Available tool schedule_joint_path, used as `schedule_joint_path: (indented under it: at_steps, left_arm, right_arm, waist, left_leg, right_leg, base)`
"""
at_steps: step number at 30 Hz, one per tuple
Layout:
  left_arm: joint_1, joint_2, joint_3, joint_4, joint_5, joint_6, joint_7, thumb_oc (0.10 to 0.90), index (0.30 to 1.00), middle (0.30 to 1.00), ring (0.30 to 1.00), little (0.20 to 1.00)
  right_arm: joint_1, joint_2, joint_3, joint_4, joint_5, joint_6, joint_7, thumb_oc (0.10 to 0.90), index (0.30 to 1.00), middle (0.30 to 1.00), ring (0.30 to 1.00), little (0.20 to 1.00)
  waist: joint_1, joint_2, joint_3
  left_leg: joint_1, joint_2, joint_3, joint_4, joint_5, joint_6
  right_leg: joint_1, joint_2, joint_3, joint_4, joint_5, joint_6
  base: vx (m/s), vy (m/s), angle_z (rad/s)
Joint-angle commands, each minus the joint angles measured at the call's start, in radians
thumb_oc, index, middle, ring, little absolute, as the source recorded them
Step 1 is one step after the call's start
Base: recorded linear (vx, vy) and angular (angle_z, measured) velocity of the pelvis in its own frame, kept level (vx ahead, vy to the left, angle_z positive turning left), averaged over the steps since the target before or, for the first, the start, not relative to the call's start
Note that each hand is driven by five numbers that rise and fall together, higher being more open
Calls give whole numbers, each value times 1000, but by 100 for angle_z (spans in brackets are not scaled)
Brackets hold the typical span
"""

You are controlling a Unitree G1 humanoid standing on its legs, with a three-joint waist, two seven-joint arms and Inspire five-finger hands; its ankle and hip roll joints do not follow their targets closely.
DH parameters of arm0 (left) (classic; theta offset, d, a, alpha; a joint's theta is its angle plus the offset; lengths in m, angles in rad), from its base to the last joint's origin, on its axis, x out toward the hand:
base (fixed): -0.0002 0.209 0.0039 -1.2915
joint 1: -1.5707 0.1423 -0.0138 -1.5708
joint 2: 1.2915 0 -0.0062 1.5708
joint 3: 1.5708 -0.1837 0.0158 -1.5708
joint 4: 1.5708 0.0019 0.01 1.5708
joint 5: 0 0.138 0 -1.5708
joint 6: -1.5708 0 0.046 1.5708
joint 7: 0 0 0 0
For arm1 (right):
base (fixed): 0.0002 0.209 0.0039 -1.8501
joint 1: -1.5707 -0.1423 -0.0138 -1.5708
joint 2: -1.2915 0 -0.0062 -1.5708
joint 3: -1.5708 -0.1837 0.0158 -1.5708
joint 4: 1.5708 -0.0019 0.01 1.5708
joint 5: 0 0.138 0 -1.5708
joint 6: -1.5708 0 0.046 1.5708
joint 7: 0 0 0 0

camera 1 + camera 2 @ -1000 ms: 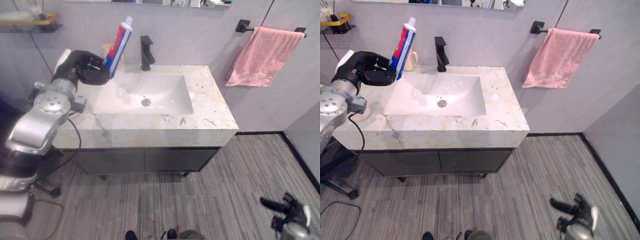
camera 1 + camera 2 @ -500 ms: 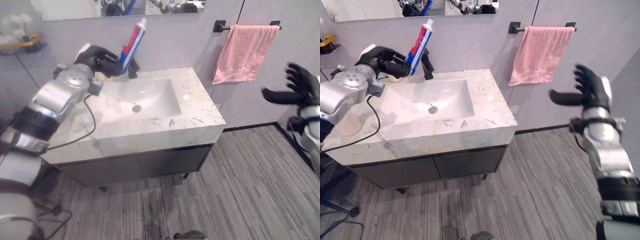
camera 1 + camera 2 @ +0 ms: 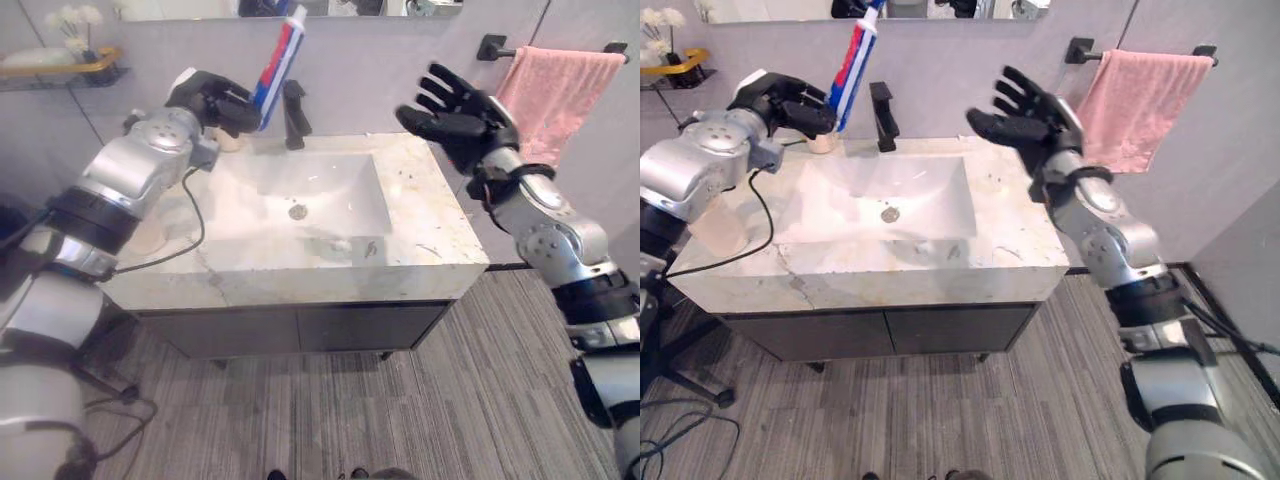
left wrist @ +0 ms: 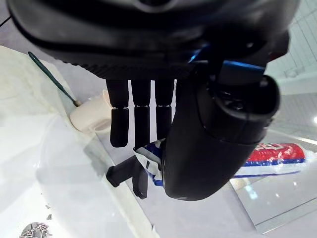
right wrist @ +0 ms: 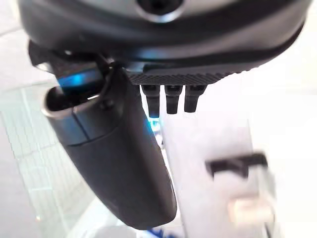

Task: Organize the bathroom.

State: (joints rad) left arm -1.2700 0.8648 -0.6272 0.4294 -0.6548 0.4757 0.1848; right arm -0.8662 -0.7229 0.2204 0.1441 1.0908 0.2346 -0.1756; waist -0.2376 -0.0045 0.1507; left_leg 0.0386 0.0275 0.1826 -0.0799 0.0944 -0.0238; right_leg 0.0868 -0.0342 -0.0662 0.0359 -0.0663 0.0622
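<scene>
Holding the toothpaste tube (image 3: pixel 277 66) upright, cap up, the left hand (image 3: pixel 208 98) has its fingers curled round the tube's lower end, at 11 o'clock from the sink basin (image 3: pixel 335 205), just beside the black faucet (image 3: pixel 293 114). Judged step: carrying the tube to storage; next comes lowering it into the cream cup (image 4: pixel 90 115), which the left wrist view shows. At 2 o'clock, the right hand (image 3: pixel 455 110) hangs spread, empty.

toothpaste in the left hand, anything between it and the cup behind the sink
Nothing visible. The left hand is shut on the toothpaste, held upright just above the cup by the faucet. The open right hand hovers over the counter's far side, away from that path.
</scene>
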Motion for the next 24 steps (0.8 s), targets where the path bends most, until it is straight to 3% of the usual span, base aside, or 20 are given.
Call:
schedule_joint_path:
  at_steps: [1,6,24]
  left_arm:
    - [-187,19,-9,51,-12,-184,65,400,300,300,300,300]
    - [-192,-2,-38,66,-29,-202,71,400,300,300,300,300]
    - [-161,-58,-92,103,-21,-275,36,400,300,300,300,300]
  right_arm:
    - [-127,-15,-48,-4,122,-76,-23,800,900,900,900,900]
    - [-199,20,-28,62,251,-72,-50,800,900,900,900,900]
    - [-307,25,35,229,332,-32,-11,800,900,900,900,900]
  waist:
    - [31,-8,-163]
    - [46,-11,-175]
    - [61,-18,-199]
  left_leg:
    - [-14,46,-55,93,-70,-39]
    - [-14,47,-57,93,-71,-38]
    - [-19,40,-75,83,-69,-34]
  right_leg:
    - [-43,-21,-87,32,26,93]
    - [-40,-25,-90,31,26,96]
    - [-55,-33,-75,29,42,104]
  base:
    - [17,17,17]
    - [12,5,11]
    - [2,-1,1]
